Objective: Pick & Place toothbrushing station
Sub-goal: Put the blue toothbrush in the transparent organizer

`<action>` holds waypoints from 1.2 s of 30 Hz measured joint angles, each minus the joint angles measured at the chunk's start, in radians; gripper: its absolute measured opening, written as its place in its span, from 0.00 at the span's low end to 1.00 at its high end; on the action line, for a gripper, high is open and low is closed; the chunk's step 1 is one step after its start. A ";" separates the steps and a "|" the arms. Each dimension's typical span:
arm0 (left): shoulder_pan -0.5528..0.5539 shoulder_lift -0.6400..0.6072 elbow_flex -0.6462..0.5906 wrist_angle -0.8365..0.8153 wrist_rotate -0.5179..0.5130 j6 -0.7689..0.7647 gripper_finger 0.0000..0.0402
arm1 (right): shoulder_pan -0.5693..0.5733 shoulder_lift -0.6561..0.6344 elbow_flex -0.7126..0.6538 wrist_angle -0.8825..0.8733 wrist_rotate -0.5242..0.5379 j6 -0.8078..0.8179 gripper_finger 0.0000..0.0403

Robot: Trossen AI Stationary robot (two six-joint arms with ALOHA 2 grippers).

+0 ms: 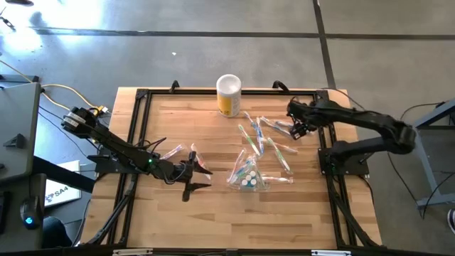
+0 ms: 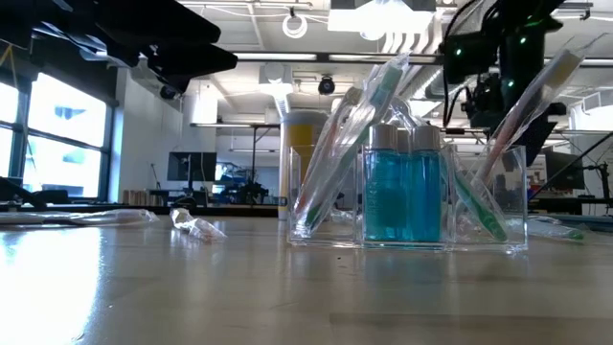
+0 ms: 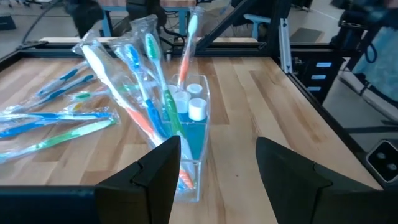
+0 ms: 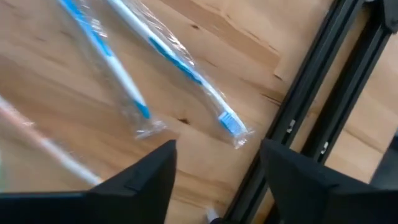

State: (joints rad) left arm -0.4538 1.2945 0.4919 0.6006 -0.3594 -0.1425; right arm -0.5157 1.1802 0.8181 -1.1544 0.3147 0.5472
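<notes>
Toothbrushes (image 1: 269, 142) in clear wrappers lie fanned across the middle-right of the table (image 1: 170, 213), beside the clear organizer (image 1: 248, 179) that I am filling; it stands near the table's centre so both arms can reach it. From the low view the organizer (image 2: 407, 206) already holds several wrapped brushes leaning outward and small clear bottles of teal liquid with pale caps standing upright in its middle compartment. My right gripper (image 4: 217, 180) hangs over two blue-handled wrapped brushes (image 4: 186, 71) close to the black frame rail (image 4: 311, 106), fingers spread and empty, which I take as lining up for the next pick. My left gripper (image 3: 217, 180) waits just short of the organizer, fingers parted, holding nothing. A crinkled clear wrapper (image 1: 186, 153) lies near it, though I can't tell whether anything is inside. A yellow canister (image 1: 228, 95) stands at the far edge.
</notes>
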 joint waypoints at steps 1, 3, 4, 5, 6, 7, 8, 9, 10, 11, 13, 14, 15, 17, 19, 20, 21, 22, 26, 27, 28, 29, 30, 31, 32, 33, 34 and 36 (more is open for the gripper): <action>0.000 0.000 0.000 -0.001 0.006 0.000 0.50 | -0.015 0.026 0.000 0.003 -0.002 -0.003 0.57; 0.000 0.000 0.000 -0.006 0.012 -0.001 0.50 | -0.044 0.083 0.000 0.026 -0.003 -0.031 0.59; 0.000 0.000 0.000 -0.009 0.012 -0.003 0.50 | -0.057 0.111 0.000 0.043 -0.004 -0.054 0.60; 0.000 0.000 0.000 -0.014 0.013 -0.012 0.50 | -0.070 0.137 0.000 0.058 -0.005 -0.077 0.60; 0.000 0.000 0.000 -0.021 0.013 -0.020 0.50 | -0.083 0.164 0.000 0.071 -0.006 -0.100 0.60; 0.000 0.000 0.000 -0.030 0.012 -0.023 0.50 | -0.094 0.189 0.000 0.086 -0.008 -0.126 0.60; 0.000 0.000 0.000 -0.037 0.012 -0.023 0.50 | -0.105 0.214 0.000 0.103 -0.011 -0.154 0.59; 0.000 0.000 0.000 -0.043 0.013 -0.024 0.50 | -0.114 0.238 0.000 0.119 -0.018 -0.178 0.59; 0.000 0.000 0.000 -0.047 0.012 -0.028 0.50 | -0.124 0.262 0.000 0.134 -0.029 -0.197 0.58; 0.000 0.000 0.000 -0.052 0.012 -0.035 0.50 | -0.132 0.286 0.000 0.146 -0.032 -0.214 0.58; 0.000 0.000 0.000 -0.061 0.012 -0.046 0.50 | -0.150 0.333 0.000 0.171 -0.026 -0.237 0.57; 0.000 0.000 0.000 -0.061 0.012 -0.046 0.50 | -0.158 0.356 0.000 0.182 -0.021 -0.238 0.57; 0.000 0.000 0.000 -0.059 0.012 -0.046 0.50 | -0.167 0.378 0.000 0.189 -0.014 -0.238 0.57; 0.000 0.000 0.000 -0.060 0.012 -0.046 0.50 | -0.182 0.422 0.000 0.203 0.001 -0.239 0.57; 0.000 0.000 0.000 -0.059 0.012 -0.046 0.50 | -0.196 0.464 0.001 0.218 0.007 -0.242 0.57; 0.001 0.000 0.000 -0.060 0.012 -0.046 0.50 | -0.202 0.481 0.006 0.224 0.006 -0.243 0.57; 0.002 0.000 0.000 -0.061 0.012 -0.046 0.50 | -0.206 0.496 0.006 0.228 0.002 -0.244 0.57; 0.002 0.000 0.000 -0.062 0.012 -0.046 0.50 | -0.212 0.513 0.007 0.231 -0.006 -0.245 0.57; 0.002 0.000 0.000 -0.080 0.012 -0.046 0.50 | -0.216 0.545 0.010 0.237 -0.015 -0.241 0.53; 0.002 0.000 0.000 -0.081 0.012 -0.046 0.50 | -0.216 0.545 0.010 0.239 -0.027 -0.241 0.51; 0.002 0.000 0.000 -0.081 0.012 -0.046 0.50 | -0.217 0.545 0.010 0.240 -0.040 -0.239 0.47; 0.002 0.000 0.000 -0.080 0.012 -0.046 0.50 | -0.217 0.545 0.010 0.241 -0.049 -0.238 0.43; 0.002 0.000 0.000 -0.080 0.012 -0.046 0.50 | -0.217 0.545 0.010 0.241 -0.056 -0.238 0.37; 0.002 0.000 0.000 -0.081 0.012 -0.046 0.50 | -0.217 0.546 0.010 0.238 -0.060 -0.238 0.31; 0.002 0.000 0.000 -0.080 0.012 -0.046 0.50 | -0.217 0.546 0.009 0.227 -0.062 -0.238 0.25; 0.002 0.000 0.000 -0.080 0.012 -0.046 0.50 | -0.217 0.547 0.008 0.221 -0.065 -0.239 0.17; 0.002 0.000 0.000 -0.080 0.012 -0.046 0.50 | -0.217 0.547 0.008 0.219 -0.070 -0.242 0.10; 0.002 0.000 0.000 -0.080 0.012 -0.048 0.50 | -0.216 0.548 0.008 0.213 -0.066 -0.237 0.04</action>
State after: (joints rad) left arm -0.4522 1.2949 0.4919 0.5201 -0.3469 -0.1902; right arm -0.7315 1.7283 0.8265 -0.9411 0.2486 0.3098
